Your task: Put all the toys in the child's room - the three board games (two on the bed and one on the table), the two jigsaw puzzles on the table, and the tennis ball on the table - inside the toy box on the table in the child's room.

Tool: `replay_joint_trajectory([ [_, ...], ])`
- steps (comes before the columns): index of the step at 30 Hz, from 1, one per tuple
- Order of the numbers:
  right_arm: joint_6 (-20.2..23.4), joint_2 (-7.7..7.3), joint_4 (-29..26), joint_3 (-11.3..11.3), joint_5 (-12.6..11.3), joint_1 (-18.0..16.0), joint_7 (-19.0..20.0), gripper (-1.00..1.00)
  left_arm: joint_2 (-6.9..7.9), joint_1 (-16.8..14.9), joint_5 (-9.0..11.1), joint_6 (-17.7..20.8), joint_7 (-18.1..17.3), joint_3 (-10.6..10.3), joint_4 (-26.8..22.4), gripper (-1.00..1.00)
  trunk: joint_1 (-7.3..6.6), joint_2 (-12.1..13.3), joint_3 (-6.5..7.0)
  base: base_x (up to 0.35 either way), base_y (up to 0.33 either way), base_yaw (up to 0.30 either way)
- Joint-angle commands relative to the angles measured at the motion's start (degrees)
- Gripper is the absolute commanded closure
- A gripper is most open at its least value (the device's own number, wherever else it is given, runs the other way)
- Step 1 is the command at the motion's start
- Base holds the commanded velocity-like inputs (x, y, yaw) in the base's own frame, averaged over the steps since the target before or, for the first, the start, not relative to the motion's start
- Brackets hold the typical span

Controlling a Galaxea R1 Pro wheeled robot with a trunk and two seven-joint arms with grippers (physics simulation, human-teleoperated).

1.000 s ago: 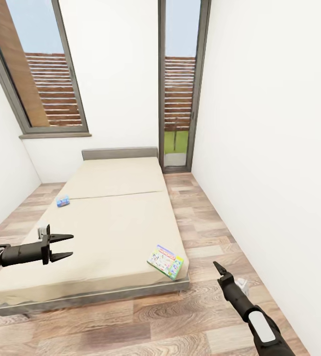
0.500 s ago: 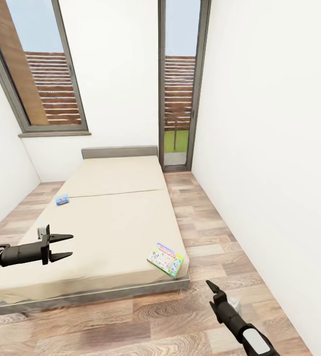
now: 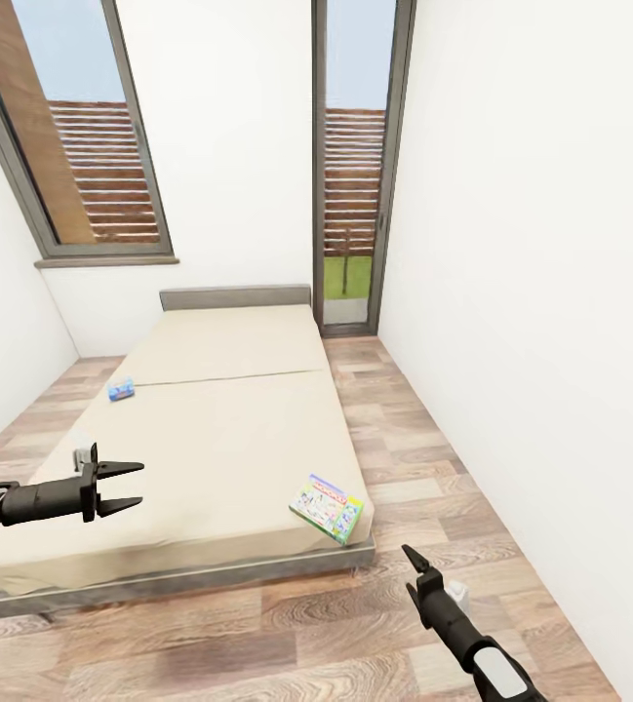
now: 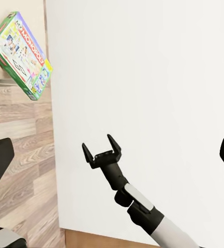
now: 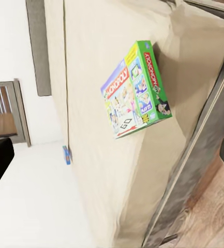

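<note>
Both bed games are not yet collected: the green-and-white game box [image 3: 327, 507] lies at the bed's [image 3: 228, 439] near corner, the small blue box [image 3: 121, 391] along its far-left edge. The left gripper [image 3: 121, 485] and right gripper [image 4: 102, 150] are spread open, holding nothing.

The wide beige mattress of the low grey-framed bed [image 3: 218, 429] lies mostly bare, open to reach from above; a green-and-white flat game box [image 3: 327, 508] sits at its near right corner, a small blue box [image 3: 121, 390] near its left edge. Wood-plank floor [image 3: 404, 439] runs free between bed and white right wall [image 3: 540, 292].
</note>
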Motion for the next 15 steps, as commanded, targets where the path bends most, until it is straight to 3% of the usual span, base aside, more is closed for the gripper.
replay_joint_trajectory([
  [1, 0.6, 0.04, -0.1, -0.2, -0.4, 0.0, 0.1, -1.00, 0.03, 0.0, 0.1, 0.6, -0.3, -0.2, 0.0, -1.00, 0.22, -0.4, -0.24, 0.000, 0.000, 0.000],
  [9, 0.9, 0.48, -0.2, -0.2, -0.6, 0.0, 0.3, -1.00, 0.12, 0.0, 0.2, -0.1, -0.3, -0.2, -0.5, -1.00, 1.98, -3.7, -1.68, 0.000, 0.000, 0.000],
  [15, 1.0, 0.71, -0.2, -0.2, -0.6, 0.0, 0.6, -1.00, 0.30, 0.1, 0.5, 0.0, -0.3, -0.2, -4.1, -1.00, 3.30, -6.1, -2.75, 0.000, 0.000, 0.000],
])
